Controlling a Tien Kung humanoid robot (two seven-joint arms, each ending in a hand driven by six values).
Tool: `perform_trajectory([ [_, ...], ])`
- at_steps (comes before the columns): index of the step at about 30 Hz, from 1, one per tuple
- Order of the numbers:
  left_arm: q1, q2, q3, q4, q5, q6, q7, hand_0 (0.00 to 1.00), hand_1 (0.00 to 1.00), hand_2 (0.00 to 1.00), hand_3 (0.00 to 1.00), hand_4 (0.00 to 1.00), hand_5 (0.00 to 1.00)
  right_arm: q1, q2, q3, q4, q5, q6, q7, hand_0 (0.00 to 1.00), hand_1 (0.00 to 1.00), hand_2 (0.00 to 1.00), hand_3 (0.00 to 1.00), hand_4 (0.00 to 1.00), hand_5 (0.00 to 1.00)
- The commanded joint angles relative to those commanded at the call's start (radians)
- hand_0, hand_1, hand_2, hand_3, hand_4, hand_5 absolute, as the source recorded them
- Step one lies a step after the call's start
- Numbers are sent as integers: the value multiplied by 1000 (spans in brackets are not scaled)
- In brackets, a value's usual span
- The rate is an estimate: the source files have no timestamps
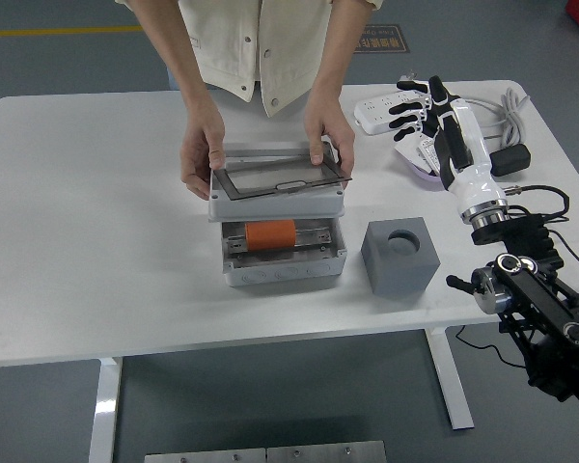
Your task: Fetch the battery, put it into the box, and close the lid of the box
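White table point(96, 241) on white legs, grey floor beneath; all positions given from the grey box point(284, 253) near the table's middle.

Box: open-topped, lower half standing on the table. Inside it lies the orange battery point(271, 232), on its side, in the middle of the cavity, slightly to the left.

Lid point(276, 185): grey frame with dark window panel, held just behind and above the box, clear of its rim, tilted slightly. A person stands at the far side; one hand point(199, 154) grips the lid's left end, the other hand point(330, 135) its right rear corner.

Grey cube point(399, 256) with a round hole in its top: just right of the box, apart from it.

Right hand point(427, 106) of the robot: well to the right and behind the box, black fingers spread and holding nothing, hovering over a purple tray point(417, 159) of small packets.

White power strip point(378, 114): far right rear, with coiled cable point(507, 101) beyond.
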Motion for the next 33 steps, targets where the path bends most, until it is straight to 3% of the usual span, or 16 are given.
perform_trajectory([
  [10, -3, 1, -7, 0, 6, 0, 1, 602, 704, 559, 529, 154, 2, 8, -7, 21, 2, -10, 26, -12, 381, 421, 458, 611, 967, 874],
  [23, -1, 0, -21, 0, 16, -1, 5, 603, 708, 560, 530, 158, 2, -10, -21, 75, 34, -95, 163, -116, 438, 452, 500, 631, 968, 873],
  [24, -1, 0, -21, 0, 16, 0, 5, 603, 709, 560, 530, 158, 2, -11, -21, 78, 34, -97, 173, -125, 617, 601, 642, 703, 986, 883],
  [29, -2, 1, -20, 0, 14, 0, 5, 603, 709, 560, 530, 158, 2, -13, -23, 96, 29, -95, 204, -151, 617, 601, 642, 703, 986, 883],
  [30, -2, 1, -20, 0, 14, 0, 5, 603, 708, 560, 530, 158, 2, -14, -23, 99, 28, -91, 205, -152, 998, 940, 948, 964, 998, 998],
  [33, -1, 1, -20, 0, 13, 0, 5, 603, 708, 560, 530, 158, 2, -17, -25, 108, 26, -80, 206, -152, 998, 940, 948, 964, 998, 998],
])
